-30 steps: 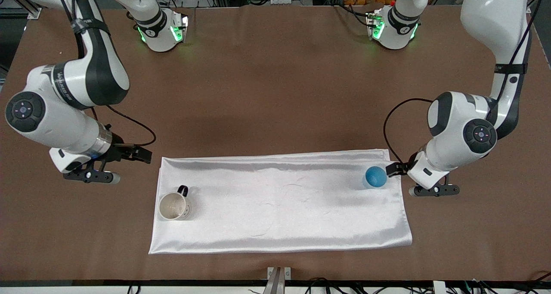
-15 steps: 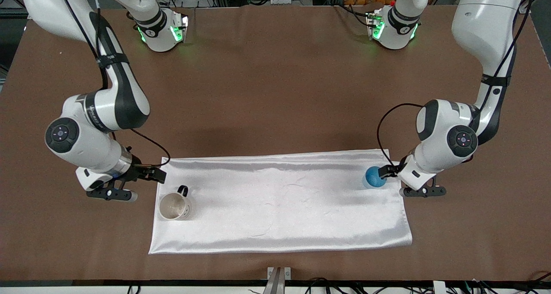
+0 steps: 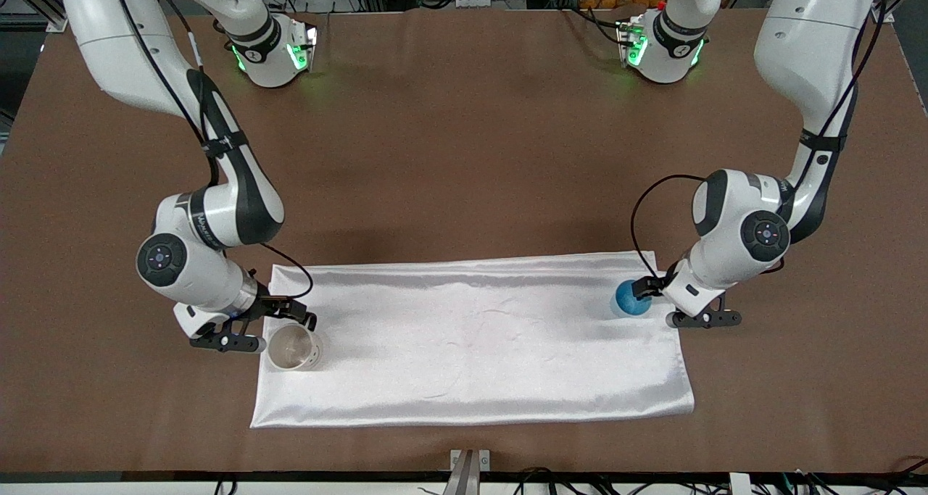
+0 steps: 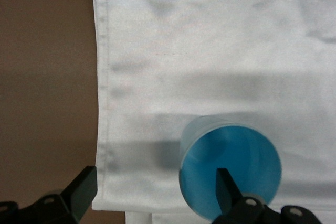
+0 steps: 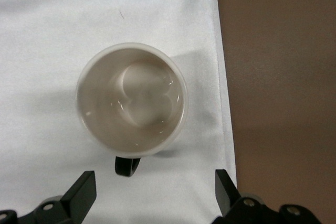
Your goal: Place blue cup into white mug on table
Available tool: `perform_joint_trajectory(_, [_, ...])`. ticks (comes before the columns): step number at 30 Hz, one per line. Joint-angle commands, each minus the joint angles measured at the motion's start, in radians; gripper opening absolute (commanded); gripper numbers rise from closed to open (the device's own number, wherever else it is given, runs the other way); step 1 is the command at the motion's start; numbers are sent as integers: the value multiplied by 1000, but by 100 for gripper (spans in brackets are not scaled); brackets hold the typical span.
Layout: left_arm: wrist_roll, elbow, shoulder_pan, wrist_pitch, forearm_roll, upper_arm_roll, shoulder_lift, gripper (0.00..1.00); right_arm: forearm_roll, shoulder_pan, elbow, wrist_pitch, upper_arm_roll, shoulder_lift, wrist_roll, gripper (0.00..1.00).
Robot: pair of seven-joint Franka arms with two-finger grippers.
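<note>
A: Surface?
B: Brown table (image 3: 464, 154); white cloth (image 3: 471, 343) spread on it.
A: Containers?
B: White mug (image 3: 293, 348) upright, empty, at the cloth's right-arm end; blue cup (image 3: 629, 297) at its left-arm end.
A: End effectors?
B: Right end effector (image 3: 272, 325) spread above the mug; left end effector (image 3: 663, 299) spread, one finger over the cup.

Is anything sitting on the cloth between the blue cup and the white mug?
Nothing visible: only bare white cloth lies between the blue cup and the white mug. Left tool is at the cup, right tool over the mug.
</note>
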Motion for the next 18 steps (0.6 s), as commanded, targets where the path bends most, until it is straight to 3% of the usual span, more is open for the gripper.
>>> perform_joint_trajectory(1, [-17, -16, -3, 26, 25, 2, 7, 100, -3, -1, 48, 17, 1, 38, 39, 100])
perform_joint_trajectory(8, [-17, -16, -3, 28, 23, 2, 16, 99, 3, 5, 49, 46, 1, 62, 44, 100])
perform_joint_trajectory(13, [-16, -14, -3, 28, 25, 2, 21, 81, -1, 27, 49, 72, 1, 79, 84, 100])
perform_joint_trajectory(18, [-16, -11, -5, 28, 25, 2, 25, 50, -3, 36, 63, 111, 1, 108, 99, 100])
